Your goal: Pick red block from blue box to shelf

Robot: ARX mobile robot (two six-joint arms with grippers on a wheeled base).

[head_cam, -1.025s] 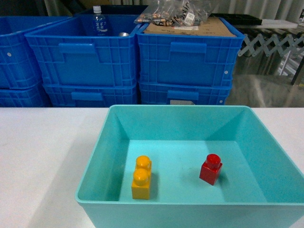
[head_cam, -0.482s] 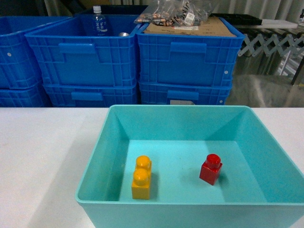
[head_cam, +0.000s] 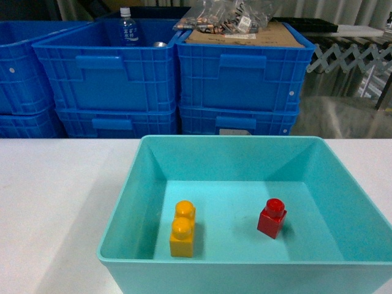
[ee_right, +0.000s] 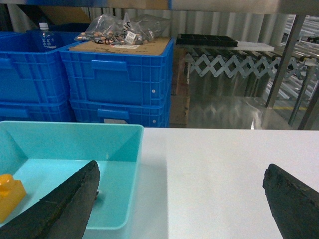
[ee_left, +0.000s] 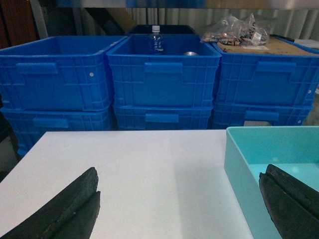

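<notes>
The red block (head_cam: 272,218), a small one-stud brick, stands upright on the floor of the blue box (head_cam: 233,142), right of its middle. The box sits on the white table. Neither gripper shows in the head view. In the left wrist view my left gripper (ee_left: 179,201) is open and empty above the table, left of the blue box's (ee_left: 234,149) wall. In the right wrist view my right gripper (ee_right: 179,199) is open and empty over the blue box's (ee_right: 134,154) right rim; the red block is hidden there. A steel tier of the shelf (ee_right: 224,5) runs above the crates.
A yellow-orange two-stud brick (head_cam: 182,228) lies in the box, left of the red block. Stacked dark blue crates (head_cam: 236,79) stand behind the table, one holding a bottle (head_cam: 127,27), another cardboard and bagged parts (head_cam: 226,17). A folding conveyor (ee_right: 234,64) is at the back right.
</notes>
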